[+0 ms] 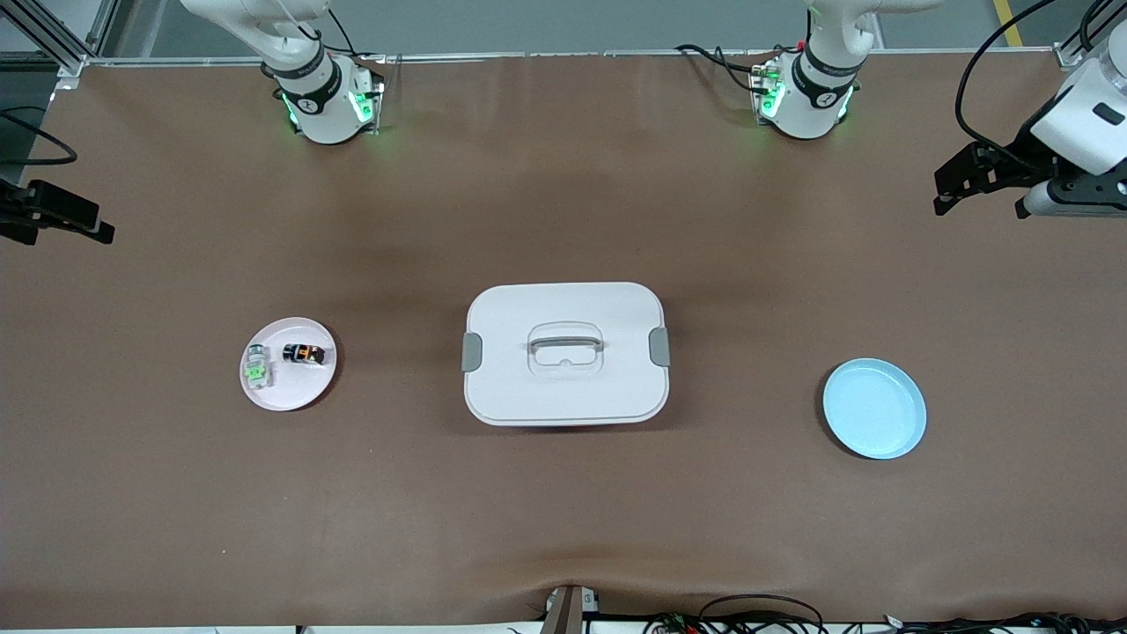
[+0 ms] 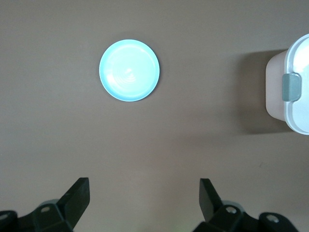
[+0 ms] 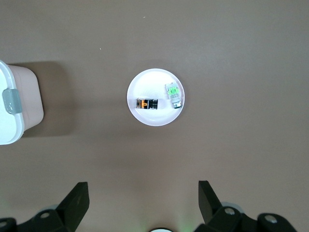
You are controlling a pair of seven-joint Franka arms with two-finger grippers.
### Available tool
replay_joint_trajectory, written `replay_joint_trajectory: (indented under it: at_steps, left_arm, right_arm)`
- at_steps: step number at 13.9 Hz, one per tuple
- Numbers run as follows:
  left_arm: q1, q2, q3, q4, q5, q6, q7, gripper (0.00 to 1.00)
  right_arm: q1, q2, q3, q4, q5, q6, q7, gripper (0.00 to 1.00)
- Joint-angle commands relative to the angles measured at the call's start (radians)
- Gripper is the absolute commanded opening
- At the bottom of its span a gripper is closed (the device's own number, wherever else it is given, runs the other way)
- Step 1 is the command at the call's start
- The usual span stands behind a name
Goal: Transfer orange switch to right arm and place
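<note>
The orange switch (image 1: 304,354) (image 3: 147,104), a tiny black block with an orange middle, lies on a pale pink plate (image 1: 290,401) (image 3: 154,121) toward the right arm's end of the table. My right gripper (image 3: 143,198) (image 1: 104,223) hangs open and empty high over that end of the table, apart from the plate. At the left arm's end, my left gripper (image 2: 145,198) (image 1: 980,209) is also up in the air, open, with nothing between its fingers. A light blue plate (image 1: 874,408) (image 2: 129,70) lies empty on the table at that end.
A whitish block with a green middle (image 1: 256,370) (image 3: 173,95) shares the pink plate, beside the orange switch. A white lidded box (image 1: 528,387) (image 2: 297,92) (image 3: 14,101) with a handle and grey clasps stands mid-table between the two plates.
</note>
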Motion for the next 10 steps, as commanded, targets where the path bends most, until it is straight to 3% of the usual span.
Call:
replay_joint_trajectory:
  at_steps: [1, 5, 10]
  left_arm:
    - [-0.007, 0.009, 0.001, 0.020, -0.004, -0.011, -0.013, 1.00]
    - [-0.007, 0.009, 0.001, 0.020, -0.004, -0.011, -0.013, 1.00]
    - [-0.005, 0.009, 0.001, 0.020, -0.005, -0.011, -0.013, 1.00]
  right_arm:
    - [0.012, -0.064, -0.004, -0.083, -0.006, 0.035, 0.032, 1.00]
    - [0.013, -0.132, -0.004, -0.193, -0.006, 0.093, 0.032, 1.00]
    - [0.015, -0.144, -0.003, -0.210, -0.006, 0.095, 0.032, 1.00]
